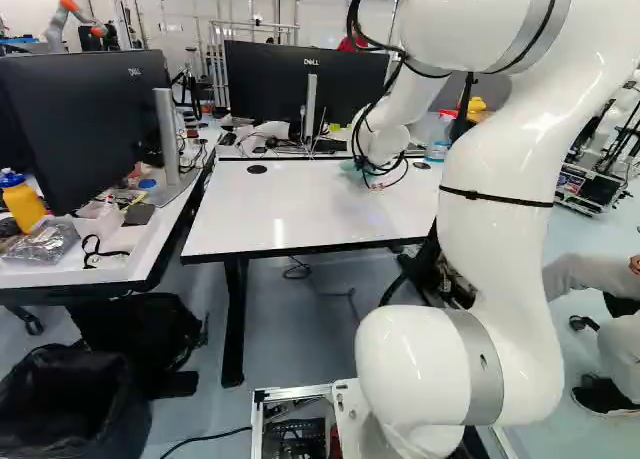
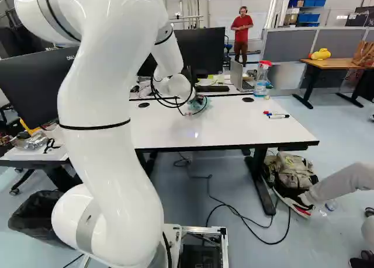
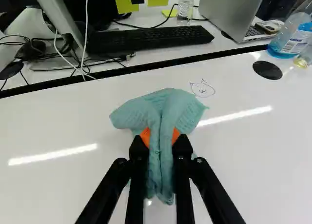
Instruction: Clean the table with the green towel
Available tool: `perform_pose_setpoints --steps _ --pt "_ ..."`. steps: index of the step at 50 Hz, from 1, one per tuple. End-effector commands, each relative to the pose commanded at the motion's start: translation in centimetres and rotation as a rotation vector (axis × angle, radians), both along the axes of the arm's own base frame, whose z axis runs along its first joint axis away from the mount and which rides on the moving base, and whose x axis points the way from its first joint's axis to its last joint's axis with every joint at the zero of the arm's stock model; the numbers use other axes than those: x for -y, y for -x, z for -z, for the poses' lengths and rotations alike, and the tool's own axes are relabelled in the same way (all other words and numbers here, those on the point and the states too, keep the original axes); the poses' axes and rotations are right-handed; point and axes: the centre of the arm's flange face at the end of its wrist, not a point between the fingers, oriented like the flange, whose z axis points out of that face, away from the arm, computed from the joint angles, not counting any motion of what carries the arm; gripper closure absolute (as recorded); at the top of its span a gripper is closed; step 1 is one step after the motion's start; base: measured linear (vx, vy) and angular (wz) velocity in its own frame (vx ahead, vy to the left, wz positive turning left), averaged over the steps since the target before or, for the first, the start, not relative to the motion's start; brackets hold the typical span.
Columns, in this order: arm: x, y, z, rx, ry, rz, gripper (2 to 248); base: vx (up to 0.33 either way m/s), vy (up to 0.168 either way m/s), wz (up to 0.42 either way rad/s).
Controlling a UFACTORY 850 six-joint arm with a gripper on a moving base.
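White arm (image 2: 111, 128) up close, gripper (image 2: 193, 101) clenched on bunched green towel (image 3: 161, 112) at the table (image 2: 222, 125).
Both orange pads (image 3: 146, 136) pinch the towel from two sides, folds spilling ahead and between the fingers; towel is toward the table's far side, contact with top unclear. Cat-face doodle (image 3: 202, 89) just beside towel. Right base view: spray bottle (image 2: 261, 80) near the far edge, markers (image 2: 277, 115) at the table's right.

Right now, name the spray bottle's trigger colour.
The trigger is red, clearest in the right base view.
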Motion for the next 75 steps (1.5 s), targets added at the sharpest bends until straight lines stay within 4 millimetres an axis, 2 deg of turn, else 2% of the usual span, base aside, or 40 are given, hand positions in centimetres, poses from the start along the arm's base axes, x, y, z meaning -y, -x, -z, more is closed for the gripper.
perform_pose_setpoints --steps 75 --pt "-0.2 1.2 1.3 -0.190 -0.035 -0.001 190 0.000 0.000 0.000"
